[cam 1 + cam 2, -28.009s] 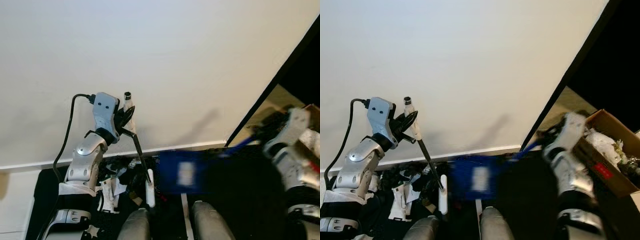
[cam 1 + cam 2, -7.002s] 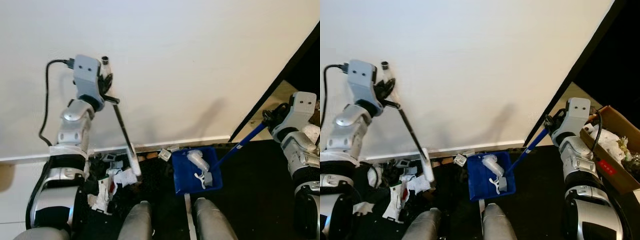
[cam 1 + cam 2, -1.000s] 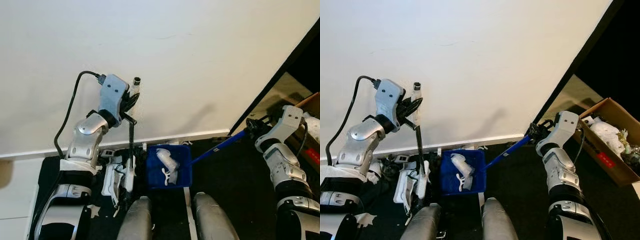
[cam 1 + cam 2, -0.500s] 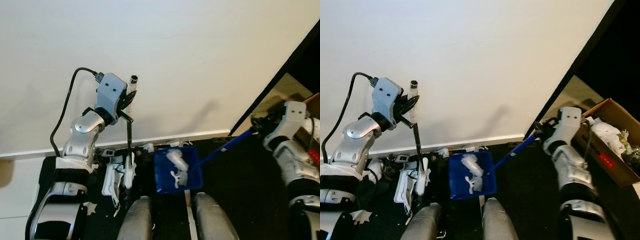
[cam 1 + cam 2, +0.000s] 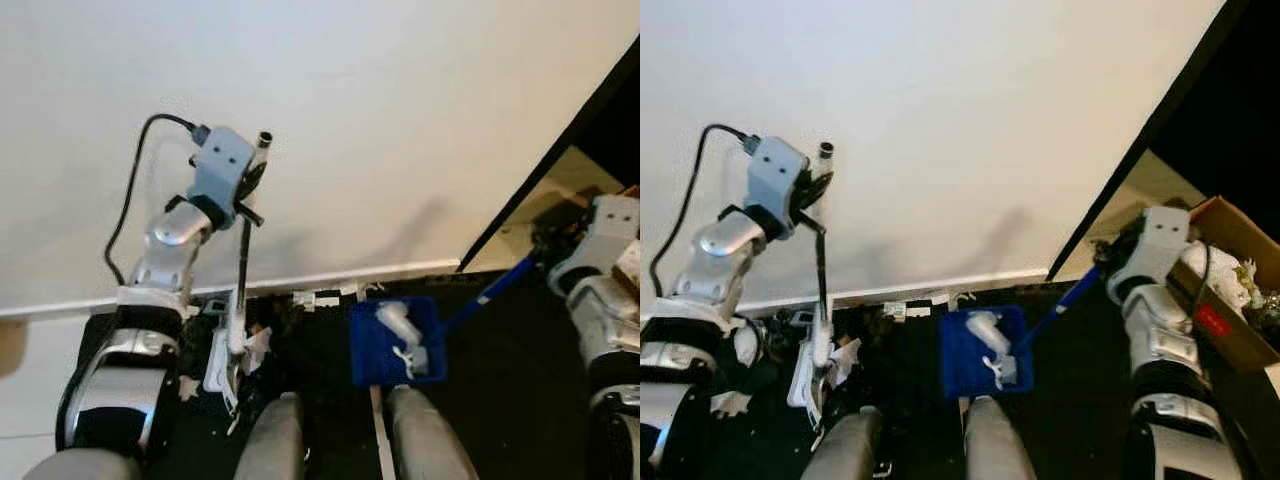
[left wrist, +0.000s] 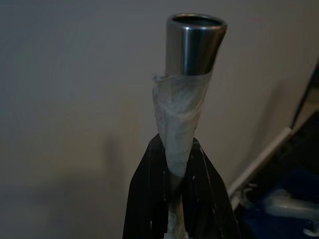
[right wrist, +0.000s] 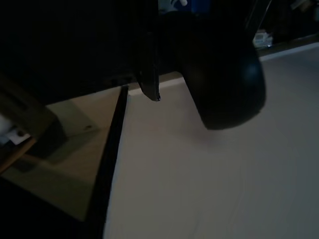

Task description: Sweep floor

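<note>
My left gripper [image 5: 248,182] is shut on the taped top of the broom handle [image 6: 180,119], whose metal tip [image 6: 194,42] sticks out above the fingers [image 6: 149,199]. The black stick runs down to the white brush head [image 5: 238,325], which rests among paper scraps [image 5: 222,365] on the dark floor by the wall. The blue dustpan [image 5: 372,345] sits on the floor to the right of the broom, apart from it, with white scraps [image 5: 398,328] inside. Its blue handle [image 5: 492,292] slopes up to my right gripper [image 5: 1122,258], which is shut on it.
A white wall with a baseboard [image 5: 400,270] stands straight ahead. A few scraps [image 5: 322,298] lie along it. An open cardboard box [image 5: 1230,325] full of rubbish stands at the far right. My own legs [image 5: 275,440] are at the bottom of the view.
The dustpan has slid to the right, away from the broom, with the right arm drawing back. The left arm has moved a little and the brush head has shifted slightly left.
</note>
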Motion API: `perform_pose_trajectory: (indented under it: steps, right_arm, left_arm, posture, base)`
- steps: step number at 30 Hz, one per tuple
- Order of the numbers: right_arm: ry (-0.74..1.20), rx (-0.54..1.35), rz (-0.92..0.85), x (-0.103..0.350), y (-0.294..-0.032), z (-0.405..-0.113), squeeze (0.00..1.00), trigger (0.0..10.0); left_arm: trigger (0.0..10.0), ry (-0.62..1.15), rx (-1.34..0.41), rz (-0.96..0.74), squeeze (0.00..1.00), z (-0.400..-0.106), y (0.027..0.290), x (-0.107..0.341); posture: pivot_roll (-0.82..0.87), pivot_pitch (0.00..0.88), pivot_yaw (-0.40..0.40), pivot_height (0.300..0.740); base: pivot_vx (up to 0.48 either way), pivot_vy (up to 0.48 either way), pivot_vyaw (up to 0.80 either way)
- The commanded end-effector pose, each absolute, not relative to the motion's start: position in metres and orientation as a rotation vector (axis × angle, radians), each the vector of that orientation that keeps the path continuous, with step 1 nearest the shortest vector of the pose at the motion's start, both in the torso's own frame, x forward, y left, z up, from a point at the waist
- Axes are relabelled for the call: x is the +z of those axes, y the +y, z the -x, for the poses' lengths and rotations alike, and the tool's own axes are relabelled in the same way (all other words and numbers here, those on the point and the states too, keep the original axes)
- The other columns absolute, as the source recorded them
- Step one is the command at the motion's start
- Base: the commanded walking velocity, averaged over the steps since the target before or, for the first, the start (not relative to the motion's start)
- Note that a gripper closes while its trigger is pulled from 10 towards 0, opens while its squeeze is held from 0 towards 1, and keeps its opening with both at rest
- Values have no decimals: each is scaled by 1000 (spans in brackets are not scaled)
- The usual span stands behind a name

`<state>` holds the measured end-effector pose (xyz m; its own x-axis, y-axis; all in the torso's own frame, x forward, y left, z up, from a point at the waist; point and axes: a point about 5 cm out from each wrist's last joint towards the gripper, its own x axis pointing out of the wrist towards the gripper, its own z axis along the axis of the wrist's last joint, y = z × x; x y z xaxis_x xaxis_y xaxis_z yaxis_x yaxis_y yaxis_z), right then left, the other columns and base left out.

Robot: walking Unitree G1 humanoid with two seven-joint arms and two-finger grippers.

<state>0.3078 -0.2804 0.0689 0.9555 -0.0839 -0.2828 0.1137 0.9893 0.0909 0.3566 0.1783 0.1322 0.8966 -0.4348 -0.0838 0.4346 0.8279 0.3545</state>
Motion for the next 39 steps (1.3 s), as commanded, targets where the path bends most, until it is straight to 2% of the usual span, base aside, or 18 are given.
perform_pose_trajectory:
  steps: [1,6,10,15,16,20,21,22,27,30,33,34,36,37,38,39]
  right_arm:
    - [287,-95,-124,66,-272,-311,0,10000]
    - [279,-84,-136,67,-262,-316,0,10000]
    - [278,-46,-139,67,-246,-323,0,10000]
    - [282,-26,-133,66,-239,-325,0,10000]
    - [281,-26,-132,66,-239,-325,0,10000]
    - [281,-27,-131,66,-240,-325,0,10000]
    - [285,-28,-130,65,-242,-323,0,10000]
    - [287,-29,-130,64,-242,-322,0,10000]
    - [291,-31,-129,62,-242,-321,0,10000]
    - [292,-32,-130,62,-243,-321,0,10000]
    - [287,-32,-132,63,-242,-322,0,10000]
    - [284,-34,-135,63,-243,-322,0,10000]
    - [284,-34,-135,63,-243,-322,0,10000]
    - [285,-34,-137,62,-242,-322,0,10000]
    - [285,-34,-137,62,-242,-322,0,10000]
    - [285,-34,-139,62,-242,-322,0,10000]
  left_arm:
    - [10000,7,-486,-402,0,-358,168,127]
    - [10000,23,-501,-403,0,-359,160,122]
    - [10000,61,-527,-399,0,-362,144,111]
    - [10000,49,-646,-314,0,-362,100,110]
    - [10000,14,-703,-257,0,-362,82,118]
    - [10000,-35,-773,-191,0,-362,63,130]
    - [10000,-112,-899,-114,0,-359,33,149]
    - [10000,-140,-958,-93,0,-356,22,157]
    - [10000,-224,-1116,-76,0,-349,2,181]
    - [10000,-263,-1163,-87,0,-348,3,193]
    - [10000,-291,-1190,-250,0,-351,29,214]
    - [10000,-302,-1146,-328,0,-355,48,226]
    - [10000,-306,-1137,-338,0,-356,51,228]
    - [10000,-324,-1052,-370,0,-363,79,244]
    - [10000,-324,-1052,-370,0,-363,79,244]
    - [10000,-332,-1016,-385,0,-365,90,250]
  posture:
    - [-14,149,35,740]
    - [-20,156,33,740]
    - [-23,163,16,740]
    - [-28,160,17,740]
    - [-29,162,21,740]
    - [-28,162,22,740]
    - [-25,162,22,740]
    - [-24,162,23,740]
    - [-22,157,27,740]
    - [-19,150,31,740]
    - [-12,137,43,740]
    - [-7,134,44,740]
    - [-7,134,44,740]
    - [2,128,43,740]
    - [2,128,43,740]
    - [2,128,43,740]
  base:
    - [0,0,0]
    - [0,0,0]
    - [0,0,0]
    - [0,0,0]
    - [0,0,0]
    - [0,0,0]
    - [0,0,0]
    - [0,0,0]
    - [0,0,0]
    - [0,0,0]
    - [0,0,0]
    - [0,0,0]
    - [0,0,0]
    - [0,0,0]
    - [0,0,0]
    - [0,0,0]
